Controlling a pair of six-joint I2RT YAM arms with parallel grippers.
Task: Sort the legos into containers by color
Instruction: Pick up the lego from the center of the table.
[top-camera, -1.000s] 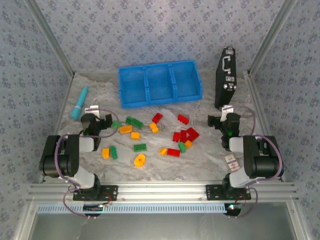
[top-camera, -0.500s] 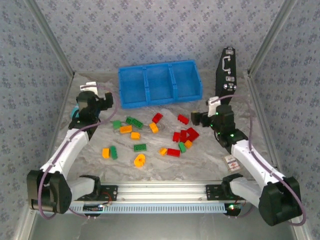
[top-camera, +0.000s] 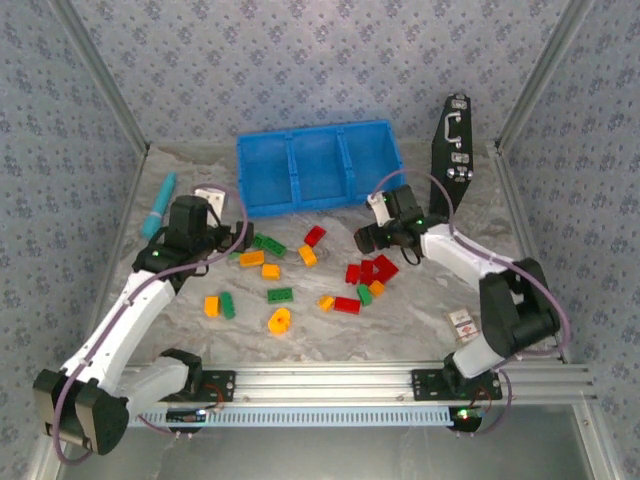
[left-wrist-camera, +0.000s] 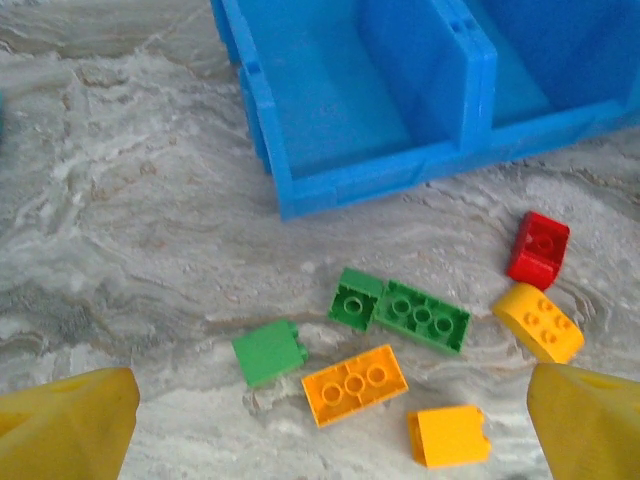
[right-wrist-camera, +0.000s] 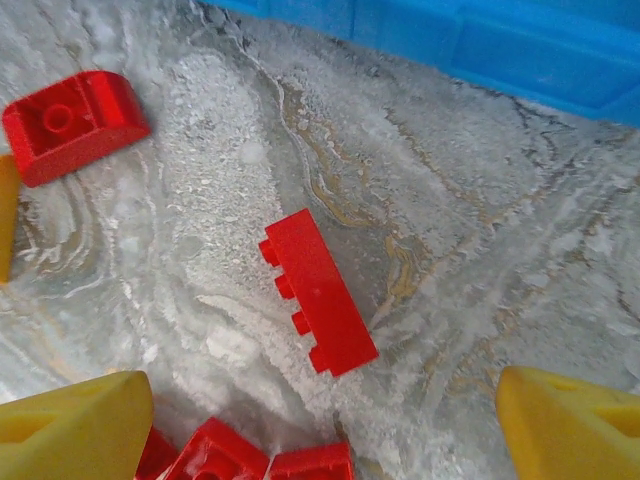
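Note:
Red, green and orange-yellow legos (top-camera: 300, 275) lie scattered on the marble table in front of the blue three-compartment tray (top-camera: 320, 165), whose compartments look empty. My left gripper (top-camera: 240, 238) hangs open above a green brick (left-wrist-camera: 268, 352) and an orange brick (left-wrist-camera: 354, 384), its yellow fingers (left-wrist-camera: 65, 425) wide apart. Just beyond them lies a longer green brick (left-wrist-camera: 421, 316). My right gripper (top-camera: 367, 240) is open over a long red brick (right-wrist-camera: 317, 292) lying on its side. More red bricks (right-wrist-camera: 215, 455) lie just below it.
A teal cylinder (top-camera: 158, 203) lies at the far left. A black latched case (top-camera: 453, 155) stands upright at the back right. A small card (top-camera: 463, 322) rests near the right arm's base. The tray's front wall (right-wrist-camera: 500, 40) is close behind the long red brick.
Both arms have unfolded from near their bases. The left gripper swung out and then in over the green bricks. The right gripper moved left over the long red brick.

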